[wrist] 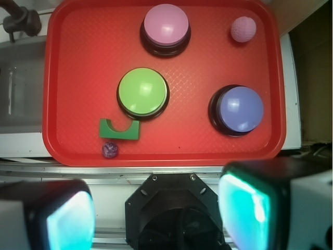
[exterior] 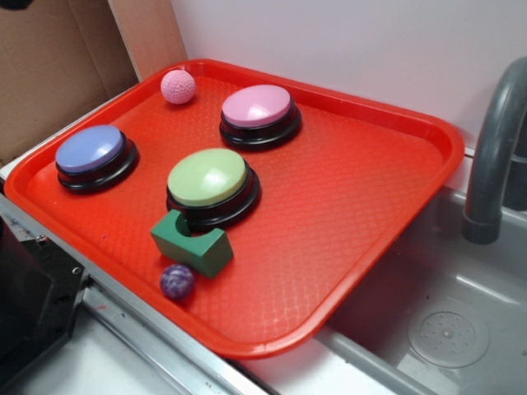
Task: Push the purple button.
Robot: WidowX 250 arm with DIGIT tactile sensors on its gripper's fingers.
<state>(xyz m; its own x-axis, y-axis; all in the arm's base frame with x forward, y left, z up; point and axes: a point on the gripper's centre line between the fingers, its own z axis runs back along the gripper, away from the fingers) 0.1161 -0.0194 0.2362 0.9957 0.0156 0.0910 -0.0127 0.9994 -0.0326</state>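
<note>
Three buttons sit on a red tray (exterior: 387,206); the purple button (exterior: 90,152) rests near its left edge, untouched. Spread jaws of the gripper (wrist: 156,213) hover outside the tray, their tips cut off by the frame.

The purple button (wrist: 240,109) sits alone near one end of the red tray (wrist: 57,78), bare tray all round it. Nearest neighbours are the pink ball (wrist: 243,28) and the green button (wrist: 142,92) (both well apart). The open pincer (wrist: 156,213) hangs outside the tray's rim, nothing between.
</note>
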